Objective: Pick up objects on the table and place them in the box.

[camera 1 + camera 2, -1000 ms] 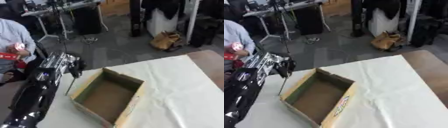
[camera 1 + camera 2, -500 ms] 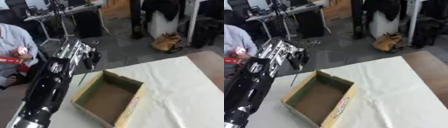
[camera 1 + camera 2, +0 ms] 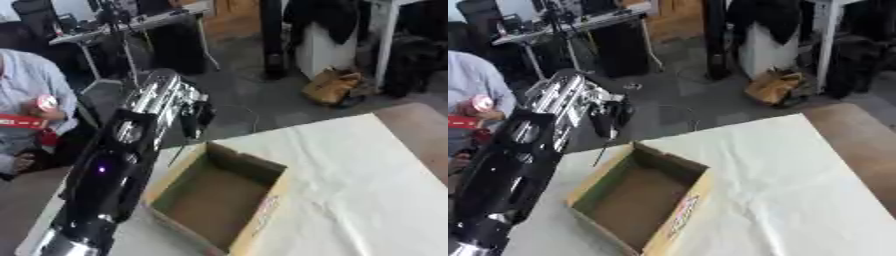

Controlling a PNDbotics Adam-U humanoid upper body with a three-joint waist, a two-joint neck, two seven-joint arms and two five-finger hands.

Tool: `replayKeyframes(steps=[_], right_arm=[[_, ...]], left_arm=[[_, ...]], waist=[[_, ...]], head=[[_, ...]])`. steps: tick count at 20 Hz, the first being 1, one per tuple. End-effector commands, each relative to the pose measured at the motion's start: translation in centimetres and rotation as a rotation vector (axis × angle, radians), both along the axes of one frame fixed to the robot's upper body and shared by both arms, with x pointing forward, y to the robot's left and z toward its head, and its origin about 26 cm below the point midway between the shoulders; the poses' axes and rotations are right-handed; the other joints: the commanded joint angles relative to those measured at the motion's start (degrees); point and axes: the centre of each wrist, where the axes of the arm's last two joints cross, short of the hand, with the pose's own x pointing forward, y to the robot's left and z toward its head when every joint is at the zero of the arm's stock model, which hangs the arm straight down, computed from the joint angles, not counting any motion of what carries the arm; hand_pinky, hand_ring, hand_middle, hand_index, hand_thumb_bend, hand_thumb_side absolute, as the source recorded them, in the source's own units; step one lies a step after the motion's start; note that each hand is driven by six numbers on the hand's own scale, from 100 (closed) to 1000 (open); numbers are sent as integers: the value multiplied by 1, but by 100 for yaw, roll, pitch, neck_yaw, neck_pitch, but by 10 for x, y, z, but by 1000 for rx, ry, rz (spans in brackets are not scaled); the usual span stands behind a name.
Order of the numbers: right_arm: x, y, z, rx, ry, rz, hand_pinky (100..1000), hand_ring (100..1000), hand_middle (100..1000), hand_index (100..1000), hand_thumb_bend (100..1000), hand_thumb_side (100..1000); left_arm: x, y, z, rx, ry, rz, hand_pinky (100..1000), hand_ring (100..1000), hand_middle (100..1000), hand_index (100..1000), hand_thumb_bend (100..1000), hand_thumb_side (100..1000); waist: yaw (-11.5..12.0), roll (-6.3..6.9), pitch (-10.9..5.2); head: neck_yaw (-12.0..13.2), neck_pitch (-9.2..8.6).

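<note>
Box [image 3: 219, 197] of brown cardboard sits open on the white-covered table [image 3: 350, 190], toward its left side, and its floor looks bare, so nothing has been placed yet. Over the last second the left arm has swung up and forward: a second ago the left hand [image 3: 194, 116] was already raised just left of the box, toward its far end, and now it is a little higher, above and just beyond the far-left corner, out past the table edge. Dark fingers hang downward, and a thin dark thing [image 3: 604, 147], perhaps a rod or a cable, dangles from the hand toward the box's left rim; whether the fingers pinch it or it merely trails I cannot tell, as the hand is blurred. If it is a picked object, this lift reads as the carry toward the box, with the release still to come. No other loose objects show on the cloth. The right hand appears in neither view.
</note>
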Motion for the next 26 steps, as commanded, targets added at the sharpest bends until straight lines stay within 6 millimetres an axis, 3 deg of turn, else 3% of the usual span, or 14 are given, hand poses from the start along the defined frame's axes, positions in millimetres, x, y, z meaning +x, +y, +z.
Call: replayKeyframes(steps=[1, 9, 14, 15, 19, 20, 21, 23, 24, 25, 26], right_arm=[[-1, -1, 10, 15, -147, 38, 838, 831, 631, 696, 100, 1000], [0, 0, 11, 19, -144, 45, 837, 830, 630, 696, 100, 1000], [0, 0, 11, 25, -144, 46, 837, 830, 630, 695, 100, 1000], [0, 0, 11, 25, -144, 46, 837, 830, 630, 695, 100, 1000], [-1, -1, 11, 28, -148, 44, 837, 830, 630, 695, 100, 1000], [-1, -1, 11, 28, -149, 44, 837, 829, 630, 695, 100, 1000], [-1, -1, 11, 28, -149, 43, 837, 829, 630, 695, 100, 1000], [-1, -1, 11, 28, -151, 43, 837, 829, 630, 695, 100, 1000], [-1, -1, 11, 29, -153, 42, 837, 829, 630, 695, 100, 1000], [-1, -1, 11, 30, -155, 42, 837, 829, 630, 695, 100, 1000], [-1, -1, 11, 31, -157, 42, 837, 829, 630, 695, 100, 1000]], left_arm=[[-10, -12, 19, 33, -61, -37, 602, 724, 655, 568, 100, 173], [-15, -36, 10, 81, -56, -92, 610, 734, 666, 569, 100, 176], [-11, -45, -9, 116, -17, -92, 614, 741, 677, 574, 101, 180], [-10, -45, -12, 120, -8, -89, 661, 780, 741, 642, 100, 235], [4, -44, -45, 144, 93, -55, 740, 833, 805, 705, 114, 274], [6, -43, -50, 157, 109, -52, 802, 883, 862, 782, 220, 335], [8, -43, -55, 173, 122, -51, 827, 903, 885, 812, 270, 370], [11, -43, -62, 211, 140, -57, 860, 943, 925, 841, 376, 609], [11, -44, -65, 227, 149, -70, 877, 955, 942, 854, 440, 776], [11, -45, -66, 240, 156, -84, 877, 955, 942, 854, 440, 776], [10, -47, -67, 251, 157, -99, 910, 988, 997, 883, 571, 973]], waist=[[12, -60, -111], [9, -55, -126], [14, -64, -138], [12, -67, -137], [-18, -89, -123], [-27, -92, -115], [-32, -95, -109], [-38, -100, -97], [-41, -103, -91], [-41, -105, -88], [-44, -108, -83]], head=[[1, 64], [-6, 85], [-22, 83], [-24, 83], [-31, 90], [-34, 90], [-36, 88], [-43, 84], [-46, 87], [-50, 89], [-52, 94]])
